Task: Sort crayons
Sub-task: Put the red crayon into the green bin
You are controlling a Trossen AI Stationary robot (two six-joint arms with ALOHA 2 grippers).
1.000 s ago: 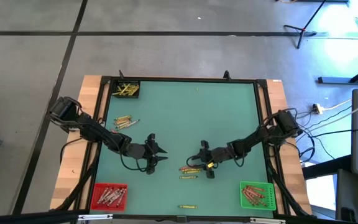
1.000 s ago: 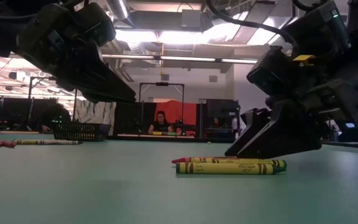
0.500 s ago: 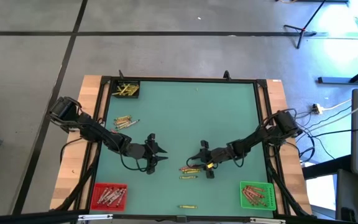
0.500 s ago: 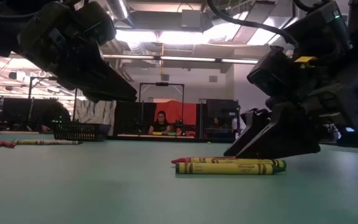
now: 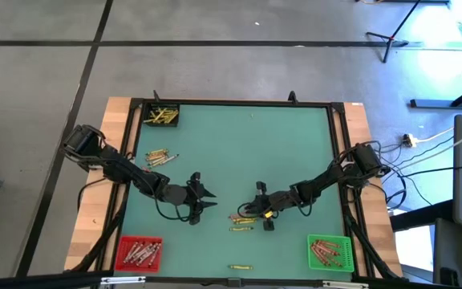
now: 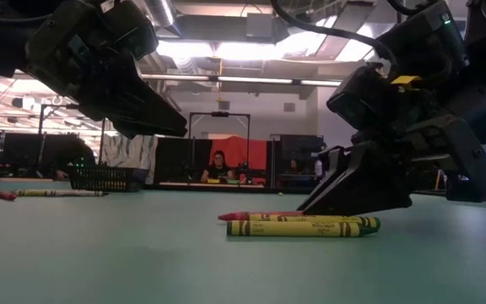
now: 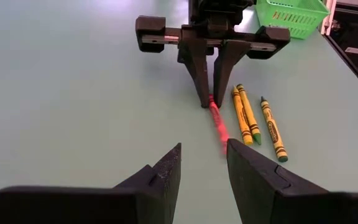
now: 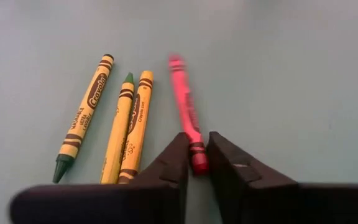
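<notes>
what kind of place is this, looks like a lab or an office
Probably a robotics lab or open workspace: a framed green table stands on a bare concrete floor, a stand and cables lie nearby, and the low view shows ceiling strip lights and a person seated among monitors.

Robotics lab or open workshop. Green surface (image 5: 239, 152) in a black frame sits on grey concrete floor (image 5: 215, 48). Tripod stand (image 5: 395, 36) and loose cables (image 5: 423, 144) beside it. Ceiling strip lights (image 6: 226, 51), dark monitors (image 6: 298, 169), a seated person (image 6: 218, 166) behind.
</notes>
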